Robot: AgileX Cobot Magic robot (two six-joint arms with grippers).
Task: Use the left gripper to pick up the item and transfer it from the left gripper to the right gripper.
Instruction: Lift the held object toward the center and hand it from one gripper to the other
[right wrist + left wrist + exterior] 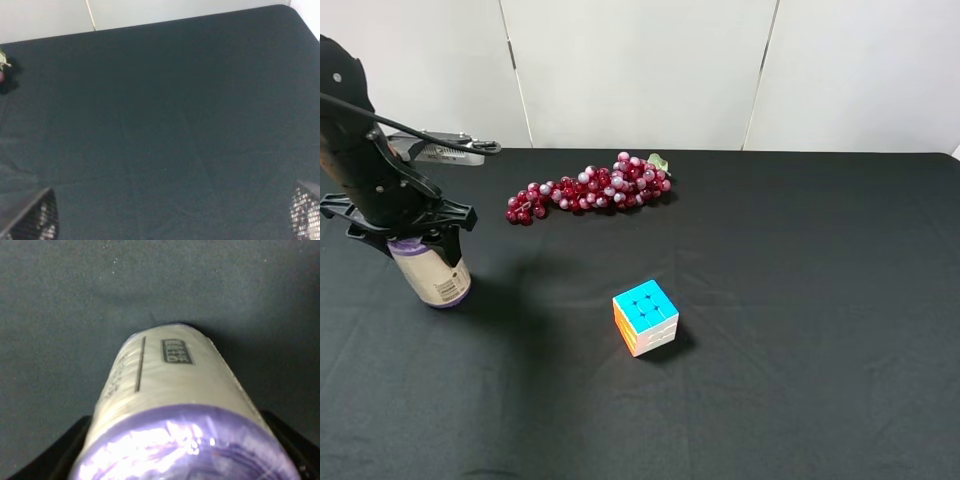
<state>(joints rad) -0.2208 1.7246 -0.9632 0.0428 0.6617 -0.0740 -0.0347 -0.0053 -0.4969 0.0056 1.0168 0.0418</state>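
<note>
The item [433,273], a small cream-labelled cylinder with purple ends, is at the far left of the black cloth in the exterior high view. It leans slightly, and its lower end is on or just above the cloth. My left gripper [412,238] comes down over its top and is shut on it. In the left wrist view the item [170,380] fills the lower middle of the frame, with a black finger [67,452] pressed against each side. The right wrist view shows my right gripper [170,220] open over bare cloth, with its mesh-patterned fingertips [32,220] far apart. The right arm is out of the exterior high view.
A multicoloured puzzle cube [645,317] sits near the middle of the black tablecloth [800,300]. A bunch of dark red grapes [590,188] lies toward the back, and its stem end [3,62] shows at the right wrist view's edge. A white wall stands behind the table.
</note>
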